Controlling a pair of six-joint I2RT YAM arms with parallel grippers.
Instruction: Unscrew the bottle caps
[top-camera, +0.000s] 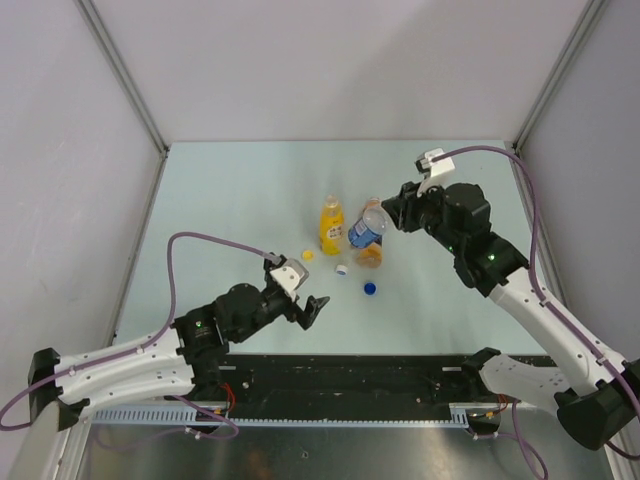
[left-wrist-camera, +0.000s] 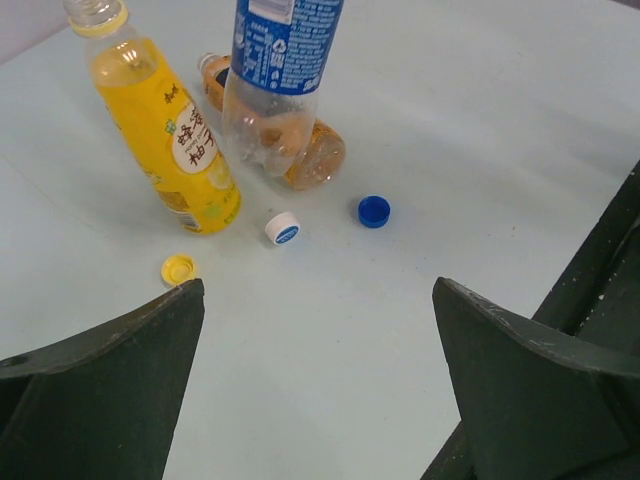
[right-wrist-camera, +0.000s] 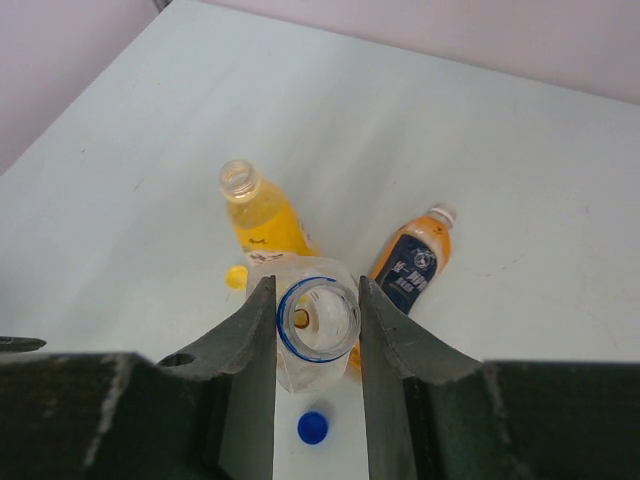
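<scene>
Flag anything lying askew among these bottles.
The orange bottle lies on its side next to the clear bottle that the right gripper holds; the yellow bottle stands upright. Nothing looks spilled.

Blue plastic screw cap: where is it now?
In the top view the blue cap lies loose on the pale table, right of the small white cap, beside the toppled orange bottle.

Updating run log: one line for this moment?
right gripper shut on clear bottle | left gripper open | yellow cap, white cap, blue cap on table

Yellow bottle (left-wrist-camera: 165, 130), orange bottle (right-wrist-camera: 410, 262) navy label, clear bottle (left-wrist-camera: 275, 60) blue label; yellow cap (left-wrist-camera: 178, 268), white cap (left-wrist-camera: 283, 228), blue cap (left-wrist-camera: 374, 211)
</scene>
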